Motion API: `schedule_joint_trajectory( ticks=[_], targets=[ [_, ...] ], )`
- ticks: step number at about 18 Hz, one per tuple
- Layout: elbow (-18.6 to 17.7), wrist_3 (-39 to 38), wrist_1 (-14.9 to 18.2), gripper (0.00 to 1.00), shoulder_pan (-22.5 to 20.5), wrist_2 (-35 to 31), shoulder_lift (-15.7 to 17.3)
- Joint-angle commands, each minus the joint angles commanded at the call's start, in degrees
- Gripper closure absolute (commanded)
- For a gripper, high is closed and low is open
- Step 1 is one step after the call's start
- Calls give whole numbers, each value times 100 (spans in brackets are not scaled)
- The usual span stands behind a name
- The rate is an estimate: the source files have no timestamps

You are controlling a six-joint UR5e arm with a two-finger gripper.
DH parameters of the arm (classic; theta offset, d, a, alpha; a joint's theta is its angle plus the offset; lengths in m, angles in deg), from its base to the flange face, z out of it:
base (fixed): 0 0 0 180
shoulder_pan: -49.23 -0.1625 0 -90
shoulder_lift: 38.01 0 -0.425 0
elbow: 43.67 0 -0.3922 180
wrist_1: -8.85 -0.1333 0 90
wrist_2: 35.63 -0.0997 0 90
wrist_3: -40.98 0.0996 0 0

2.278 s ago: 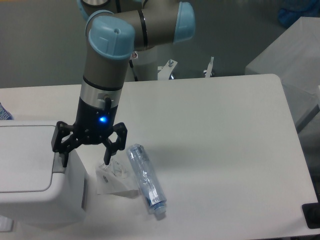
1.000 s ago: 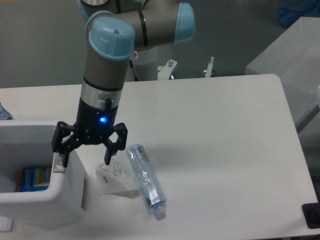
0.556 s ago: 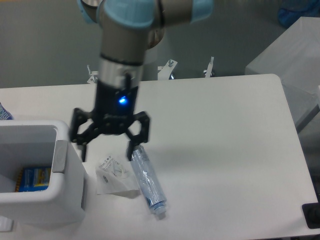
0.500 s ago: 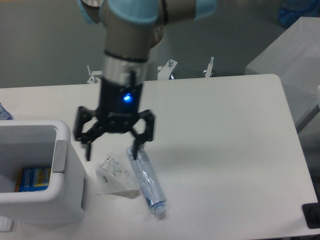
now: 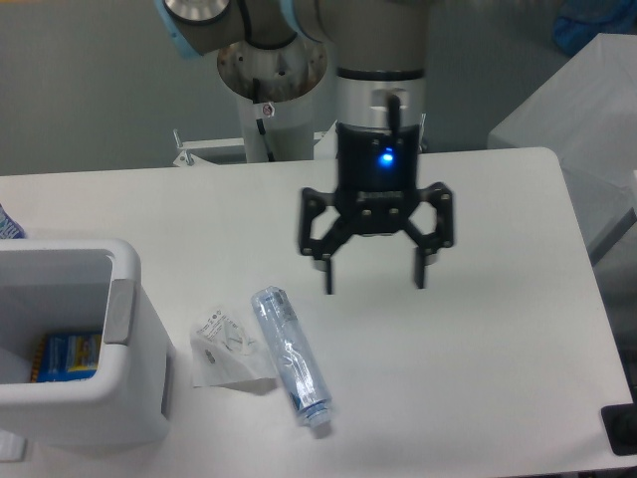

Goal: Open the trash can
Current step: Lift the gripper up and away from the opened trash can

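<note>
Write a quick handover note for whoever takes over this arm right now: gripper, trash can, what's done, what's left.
Gripper: open, empty, above the middle of the table, well right of the bin.
Trash can: at the table's left edge, top open, no lid across it; a blue and yellow item shows inside. Grey push tab on its right rim.
Also on the table: clear bottle lying down, small plastic packet beside it.
Done: can looks open.
Left: nothing obvious for this task.
</note>
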Motion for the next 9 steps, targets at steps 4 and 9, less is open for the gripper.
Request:
schedule_joint_trajectory(
  ticks=[4,9],
  targets=[
    [-202,521,35,0,-62,-493,0],
    [-220,521,35,0,-53,-740,35]
  ],
)
